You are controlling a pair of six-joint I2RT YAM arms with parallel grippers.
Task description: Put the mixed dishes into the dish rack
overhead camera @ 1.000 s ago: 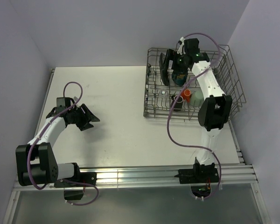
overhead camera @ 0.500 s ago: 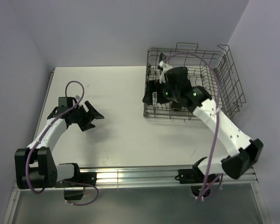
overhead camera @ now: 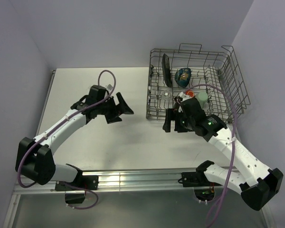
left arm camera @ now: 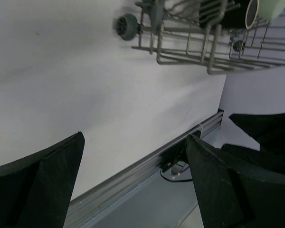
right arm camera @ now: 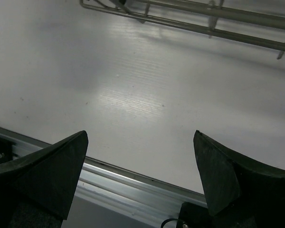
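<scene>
The grey wire dish rack (overhead camera: 228, 71) stands at the table's far right. In it a dark square plate (overhead camera: 166, 70) stands upright. A dark-blue bowl (overhead camera: 183, 75), a small orange mug (overhead camera: 190, 93), a pale green cup (overhead camera: 203, 98) and a small clear glass (overhead camera: 167, 94) lie beside it. I cannot make out the dark brown mug behind my right arm. My right gripper (overhead camera: 168, 121) is open and empty over the table just before the rack's near-left corner. My left gripper (overhead camera: 125, 107) is open and empty, left of the rack. The left wrist view shows the rack (left arm camera: 180, 52) and the cup (left arm camera: 270, 8).
The white table (overhead camera: 95, 85) has a metal rail (overhead camera: 133, 179) along its near edge, also in the right wrist view (right arm camera: 133, 183). Lilac walls close in the left, back and right. The rack's lower edge (right arm camera: 204, 26) crosses the top of the right wrist view.
My right gripper has come out of the rack, empty, toward the near edge. My left gripper has swung right toward the rack. The dishes in the rack now show.
</scene>
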